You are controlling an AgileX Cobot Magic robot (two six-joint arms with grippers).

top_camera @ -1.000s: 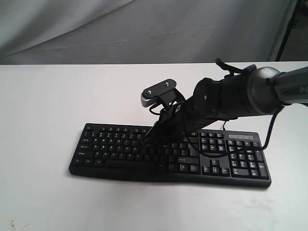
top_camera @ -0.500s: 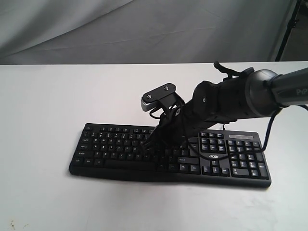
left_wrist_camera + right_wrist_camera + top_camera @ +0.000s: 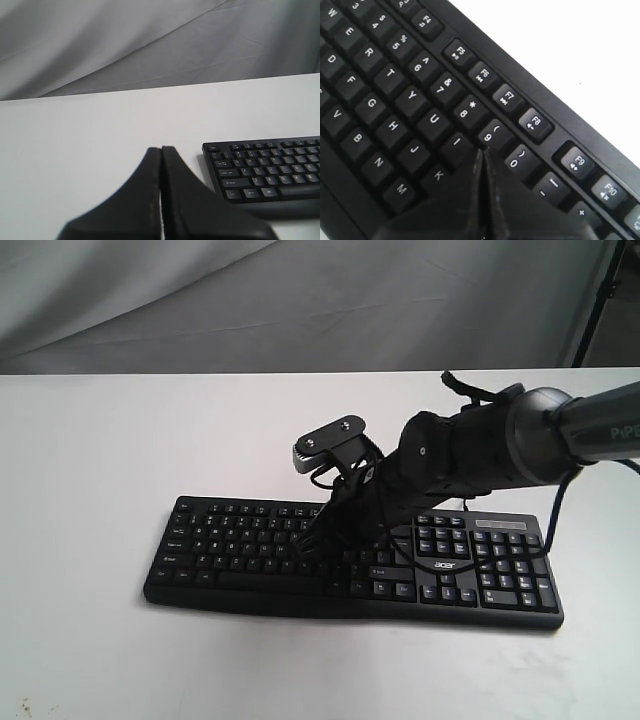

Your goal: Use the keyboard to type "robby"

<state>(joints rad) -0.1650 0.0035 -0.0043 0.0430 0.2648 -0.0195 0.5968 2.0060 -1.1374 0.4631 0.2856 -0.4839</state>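
The black keyboard (image 3: 230,540) lies on the white table, with its numeric keypad and white "acer" logo (image 3: 447,565) to the right. My right gripper (image 3: 307,538) is shut and points down onto the letter keys at the keyboard's middle. In the right wrist view its tip (image 3: 482,152) sits among the I, 9 and 0 keys of the keyboard (image 3: 395,100) and covers the key below them. My left gripper (image 3: 161,149) is shut and empty, well above bare table beside the keyboard's (image 3: 265,170) Esc and Ctrl end. It does not show in the exterior view.
The white table (image 3: 100,440) runs out on all sides of the keyboard. A grey cloth backdrop (image 3: 300,300) hangs behind it. A black stand leg (image 3: 598,300) is at the far right. A thin black cable (image 3: 450,552) from the right arm loops over the keypad.
The right arm has stayed nearly in place over the keys, and its wrist camera has sunk a little. The tip stays down at the key rows.
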